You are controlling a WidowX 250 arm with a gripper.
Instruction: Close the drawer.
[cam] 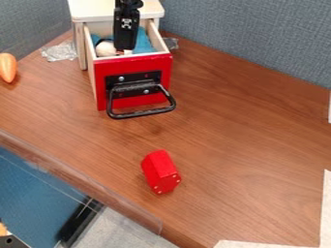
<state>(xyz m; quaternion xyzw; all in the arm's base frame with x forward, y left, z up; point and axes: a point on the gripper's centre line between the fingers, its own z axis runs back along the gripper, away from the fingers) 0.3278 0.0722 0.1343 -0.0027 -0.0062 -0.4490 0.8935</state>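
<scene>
One end effector (125, 47) on the inner side of an open drawer's front

The end effector hangs over the drawer (147, 64), by a pale round thing (105, 48) and blue material (143, 42) inside. Whether it is open, closed or gripping, I cannot tell. The cabinet (90, 12) stands at 12 o'clock; the red front and its black handle (141, 113) lie near 6. That is the relation to settle: closing runs towards 12, yet the end effector is on the wrong side of the front to push. It should probably rise, clear the front's top edge, come down beyond the handle, then press back. Dropping too soon could snag the rim. On the counter (246, 145), a red block (160, 170) lies well past the handle, between 5 and 6 o'clock.
</scene>
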